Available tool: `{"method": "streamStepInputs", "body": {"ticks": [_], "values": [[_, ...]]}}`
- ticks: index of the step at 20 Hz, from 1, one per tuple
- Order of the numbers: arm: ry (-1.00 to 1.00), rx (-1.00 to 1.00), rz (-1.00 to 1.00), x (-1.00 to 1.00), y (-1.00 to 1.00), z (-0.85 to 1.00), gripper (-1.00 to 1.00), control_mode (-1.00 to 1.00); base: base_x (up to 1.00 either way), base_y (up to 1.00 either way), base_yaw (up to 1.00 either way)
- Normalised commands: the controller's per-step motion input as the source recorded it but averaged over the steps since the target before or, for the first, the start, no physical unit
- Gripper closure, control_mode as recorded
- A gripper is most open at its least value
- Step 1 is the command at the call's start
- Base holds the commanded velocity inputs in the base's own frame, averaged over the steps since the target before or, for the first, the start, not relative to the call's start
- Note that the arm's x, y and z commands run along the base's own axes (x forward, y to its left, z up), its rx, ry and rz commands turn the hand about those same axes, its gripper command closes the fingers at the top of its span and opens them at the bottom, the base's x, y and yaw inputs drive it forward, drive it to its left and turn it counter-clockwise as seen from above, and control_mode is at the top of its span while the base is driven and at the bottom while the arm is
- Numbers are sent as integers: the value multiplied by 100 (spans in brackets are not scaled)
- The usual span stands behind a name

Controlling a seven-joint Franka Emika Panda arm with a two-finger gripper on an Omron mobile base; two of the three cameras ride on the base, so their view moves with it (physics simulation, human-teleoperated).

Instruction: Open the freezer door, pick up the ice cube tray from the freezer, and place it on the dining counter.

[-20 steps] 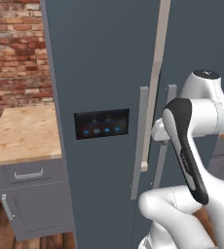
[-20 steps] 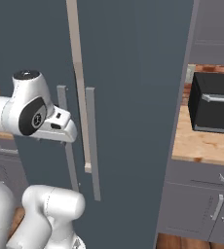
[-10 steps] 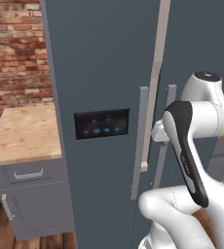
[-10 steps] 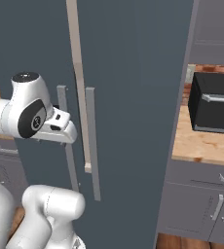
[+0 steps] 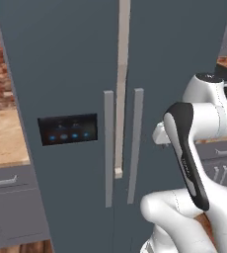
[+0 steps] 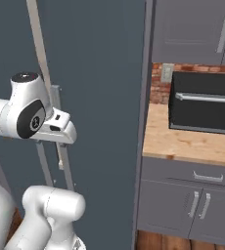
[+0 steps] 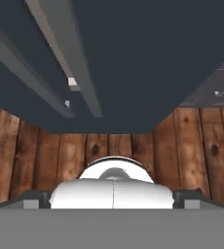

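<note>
The freezer (image 5: 174, 54) stands with both slate-blue doors closed. The freezer door (image 5: 61, 64) is the left one, with a black panel of blue lights (image 5: 67, 129) and a grey bar handle (image 5: 108, 148). A beige strip (image 5: 121, 84) runs between the doors. My gripper (image 7: 113, 198) is open, its dark fingertips (image 7: 36, 199) far apart with nothing between them. It points down at the wooden floor in front of the doors. The hand (image 6: 59, 128) hovers close to the handles (image 6: 61, 156) without touching them. The ice cube tray is hidden and the dining counter is out of view.
A wood-topped grey cabinet (image 5: 2, 143) adjoins the freezer on the left. On the right, a wood counter (image 6: 192, 144) carries a black microwave (image 6: 202, 102), with grey cabinets above (image 6: 192, 29) and below (image 6: 183, 205). Wooden floor (image 7: 192, 141) lies before the freezer.
The whole picture has shifted left in both base views, so the base has moved right along the freezer front. The arm holds the same pose and the gripper stays open.
</note>
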Motion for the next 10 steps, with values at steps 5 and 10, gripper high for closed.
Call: {"method": "streamStepInputs", "body": {"ticks": [5,10], "values": [[0,0,0,0,0,0,-100,100,16,-63,0],[0,0,0,0,0,0,-100,100,42,-23,0]]}}
